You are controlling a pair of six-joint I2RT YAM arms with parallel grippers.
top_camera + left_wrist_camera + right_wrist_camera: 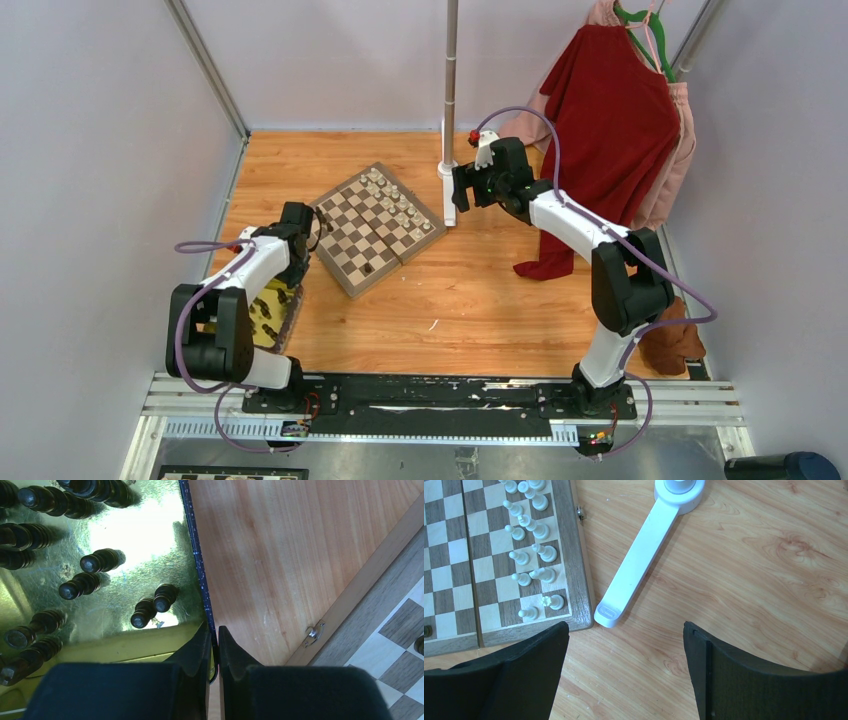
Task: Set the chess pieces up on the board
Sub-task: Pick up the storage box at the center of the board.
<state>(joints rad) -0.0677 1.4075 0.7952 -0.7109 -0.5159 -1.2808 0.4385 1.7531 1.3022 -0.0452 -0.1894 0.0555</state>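
Inspection finds the board (345,230) lying flat on the wooden table (480,300), turned cornerwise to the arms. The cream-white pieces (541,530) stand upright in two ranks along the board edge nearest the right gripper (624,630). One dark piece (368,268) stands alone on a square near the opposite edge. Most of the remaining dark brown pieces (102,560) are off the board. They stand upright in the yellow tray (150,540), which sits beside the board's left corner and apart from its rim, with bare table between the two. The left gripper (214,640) is at the tray edge that faces the board. Its fingers (197,650) are pressed together, and the tray's thin dark rim (197,555) runs straight into the narrow slit between them, so they appear to be pinching that rim. No chess piece is in this grip. The right gripper hangs over bare table just off the board corner that carries the white ranks. Its fingers (539,655) are spread wide and hold nothing. A white stand foot (634,565) lies on the table just beside that same board rim, and its pole (451,80) rises beyond the board's far side. A red garment (610,130) hangs well to the right of the board.
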